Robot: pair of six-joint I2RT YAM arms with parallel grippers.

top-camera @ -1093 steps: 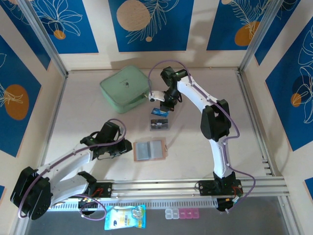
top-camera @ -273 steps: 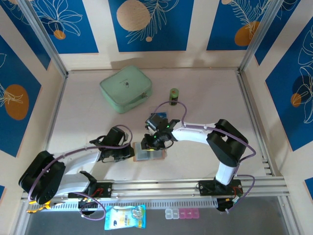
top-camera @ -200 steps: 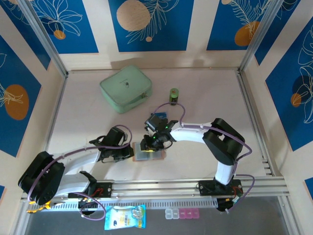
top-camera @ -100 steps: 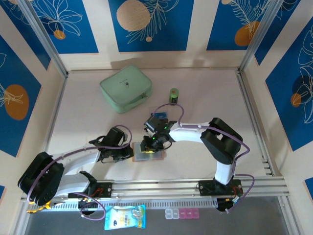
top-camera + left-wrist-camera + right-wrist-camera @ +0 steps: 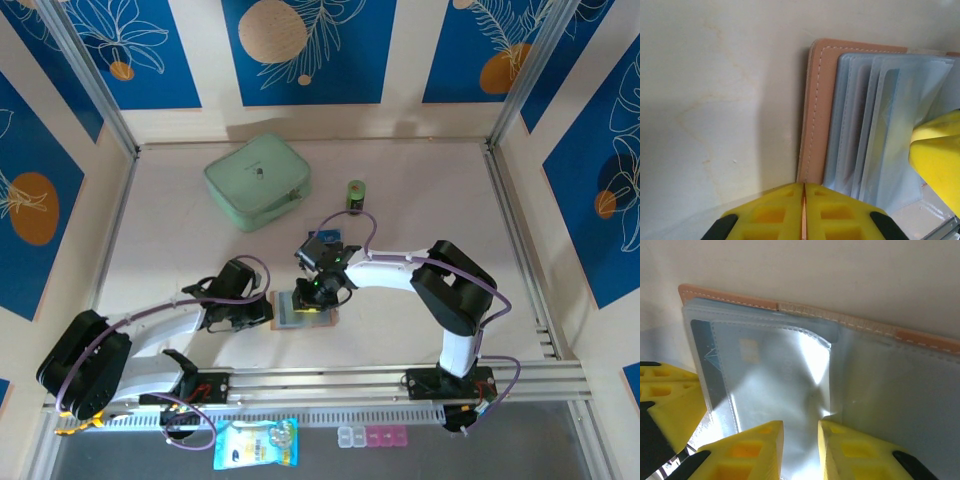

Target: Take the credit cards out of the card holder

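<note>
1. Top external view: the card holder [image 5: 322, 318] lies open and flat on the table [image 5: 420, 180], near its front edge and between the two arms.
2. The right gripper [image 5: 310, 296] is down over the holder's middle. Its wrist hides most of the pockets from above.
3. The left gripper [image 5: 264, 312] sits at the holder's left edge.
4. Left wrist view: the left fingers [image 5: 775, 215] are pressed together, and their tips meet the tan leather border. I cannot tell whether they pinch it.
5. Right wrist view: the right fingers [image 5: 760, 445] stand a narrow gap apart. Glossy sleeve plastic runs down into that gap, but I cannot tell whether it is nipped.
6. A dark card [image 5: 720, 370] with a gold chip sits inside the clear left-hand pocket.
7. A blue card [image 5: 333, 236] lies just behind the right wrist, partly hidden by it.
8. Farther back, a small green cylinder [image 5: 355, 194] stands upright. A mint-green zip case [image 5: 257, 182] rests to its left. Both are well apart from the holder.
9. In front of the base rail lie a blue-and-white pouch [image 5: 256, 443] and a pill box [image 5: 372, 436].
</note>
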